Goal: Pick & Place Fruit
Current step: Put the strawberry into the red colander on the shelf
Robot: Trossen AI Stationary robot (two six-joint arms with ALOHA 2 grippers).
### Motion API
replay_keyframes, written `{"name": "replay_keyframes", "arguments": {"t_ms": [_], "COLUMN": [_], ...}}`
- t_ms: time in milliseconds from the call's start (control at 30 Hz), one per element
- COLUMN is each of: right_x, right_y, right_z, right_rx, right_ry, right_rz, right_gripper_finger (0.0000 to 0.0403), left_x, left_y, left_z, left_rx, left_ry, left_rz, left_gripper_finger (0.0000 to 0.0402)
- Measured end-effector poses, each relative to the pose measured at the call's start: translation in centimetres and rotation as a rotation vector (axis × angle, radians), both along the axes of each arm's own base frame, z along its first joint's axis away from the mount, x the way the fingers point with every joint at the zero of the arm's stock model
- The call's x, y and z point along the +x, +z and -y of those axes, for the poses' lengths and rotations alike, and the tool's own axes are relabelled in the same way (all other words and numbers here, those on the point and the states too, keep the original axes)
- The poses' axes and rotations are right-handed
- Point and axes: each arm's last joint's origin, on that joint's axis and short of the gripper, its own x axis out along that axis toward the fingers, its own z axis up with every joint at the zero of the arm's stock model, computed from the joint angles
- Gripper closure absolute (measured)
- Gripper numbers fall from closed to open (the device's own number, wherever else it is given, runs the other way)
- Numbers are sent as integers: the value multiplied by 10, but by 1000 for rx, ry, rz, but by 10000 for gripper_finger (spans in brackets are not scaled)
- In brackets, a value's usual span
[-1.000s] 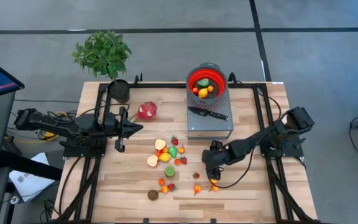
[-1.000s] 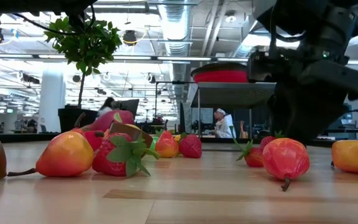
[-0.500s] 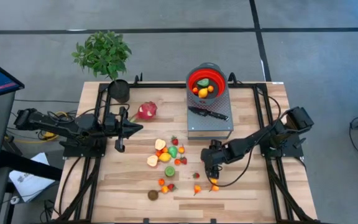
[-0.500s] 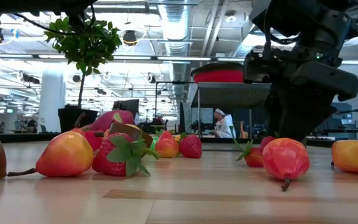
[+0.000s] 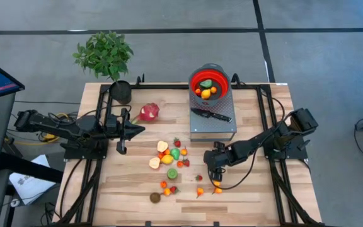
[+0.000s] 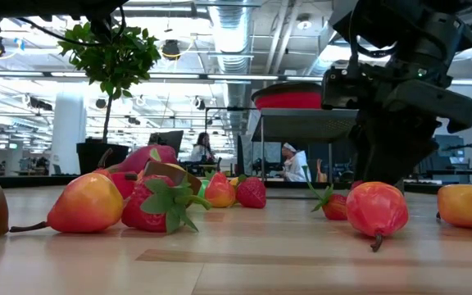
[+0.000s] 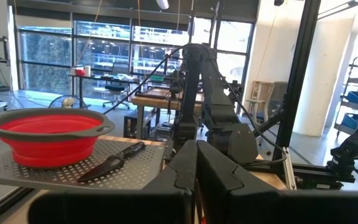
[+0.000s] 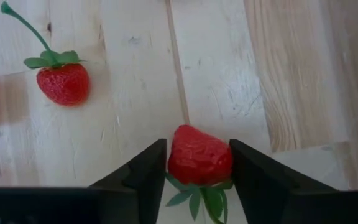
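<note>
A pale slatted wooden table (image 5: 244,195) carries my work, with a potted plant (image 5: 106,57) at its far left corner and a bright open room behind it in the low view. My right tool (image 8: 199,163) is down near the table's front right, its two fingers (image 8: 146,168) flanking a strawberry (image 8: 199,155) and touching its sides or just short of it; I can't tell if the pinch is firm. I judge this small toy fruit light, stiff and a bit slick, so I want the pads across its widest part, above the leafy cap, and square, or it may squirt out. A second strawberry (image 8: 63,82) lies near on the boards, and the main scatter of fruit (image 5: 169,154) sits mid-table, with the dragon fruit (image 5: 149,112) farther back. My right wrist view alone shows the berry between the fingers; from above my arm hides it, but that view shows the red bowl (image 5: 206,83) on its raised grey stand, already holding some fruit. My left tool (image 7: 196,171) waits pressed together at the table's left side
</note>
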Motion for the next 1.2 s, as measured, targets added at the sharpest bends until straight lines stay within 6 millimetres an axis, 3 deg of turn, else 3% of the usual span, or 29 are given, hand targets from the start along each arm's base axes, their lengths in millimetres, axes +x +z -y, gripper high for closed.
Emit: {"name": "replay_keyframes", "arguments": {"t_ms": [200, 500, 667, 967, 1200], "right_x": [0, -1, 4, 21, 36], "right_y": [0, 1, 9, 37, 68], "right_z": [0, 0, -2, -8, -9], "right_rx": [3, 8, 14, -8, -46], "right_ry": [2, 5, 9, 73, 152], "right_rz": [0, -3, 15, 41, 70], "right_gripper_finger": [270, 254, 273, 259, 277], "left_x": [0, 0, 0, 0, 0], "left_y": [0, 0, 0, 0, 0], "left_z": [0, 0, 0, 0, 0], "left_rx": [0, 0, 0, 0, 0], "left_ry": [0, 0, 0, 0, 0], "left_rz": [0, 0, 0, 0, 0], "left_gripper_finger": [399, 399, 399, 399, 399]}}
